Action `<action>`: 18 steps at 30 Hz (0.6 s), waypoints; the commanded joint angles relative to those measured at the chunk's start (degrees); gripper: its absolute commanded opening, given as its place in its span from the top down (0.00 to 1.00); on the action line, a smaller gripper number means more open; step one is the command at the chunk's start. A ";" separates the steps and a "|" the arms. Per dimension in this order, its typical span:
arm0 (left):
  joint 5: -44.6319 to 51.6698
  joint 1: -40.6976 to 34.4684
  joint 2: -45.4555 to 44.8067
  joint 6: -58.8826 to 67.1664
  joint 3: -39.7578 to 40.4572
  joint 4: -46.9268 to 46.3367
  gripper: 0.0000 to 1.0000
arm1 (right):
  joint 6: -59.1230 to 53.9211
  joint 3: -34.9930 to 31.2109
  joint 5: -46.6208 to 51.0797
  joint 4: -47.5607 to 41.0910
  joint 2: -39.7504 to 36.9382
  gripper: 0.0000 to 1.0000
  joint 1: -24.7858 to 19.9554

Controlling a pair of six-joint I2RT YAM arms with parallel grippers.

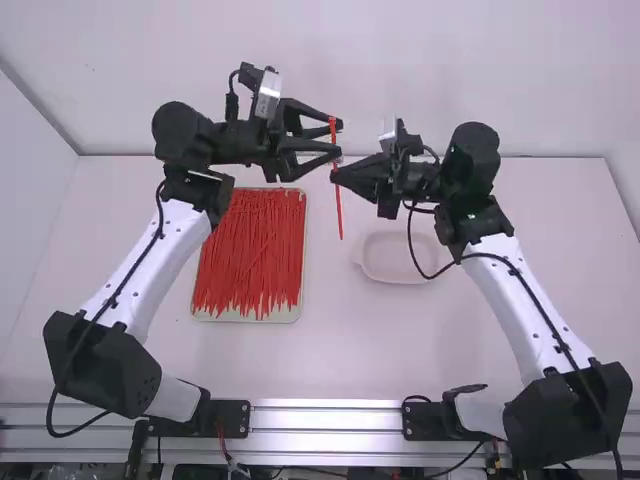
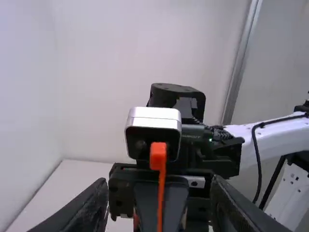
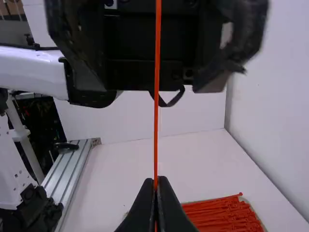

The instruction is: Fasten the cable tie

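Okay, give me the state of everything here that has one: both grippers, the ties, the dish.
cable tie: unfastened, straight, upright in the air.
right gripper: shut on the cable tie.
left gripper: open wide, gripping nothing.
spare ties: loose, lying flat in a pile.
dish: upright on the table, looks empty.

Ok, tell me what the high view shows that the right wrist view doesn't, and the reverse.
High view adds: the shallow white container, and the tail of the red cable tie hanging below the right pincer. Right wrist view adds: that pincer's fingers pressed together on the strap with no gap. Shared: the tie held upright, the open left pincer at its upper end, and the pile of spare ties.
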 commanded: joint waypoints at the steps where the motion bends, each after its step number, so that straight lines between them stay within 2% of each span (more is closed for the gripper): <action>1: -0.74 0.28 0.11 -2.21 1.38 1.86 0.48 | 1.29 1.29 -0.39 0.98 -0.04 1.00 -0.22; 7: -2.51 0.11 0.11 -3.17 1.38 3.13 0.68 | 1.40 1.29 -0.35 1.53 -0.04 1.00 -0.13; 18: -3.30 0.04 0.11 -4.02 1.38 4.11 0.88 | 0.57 1.29 -0.35 1.53 -0.04 1.00 -0.15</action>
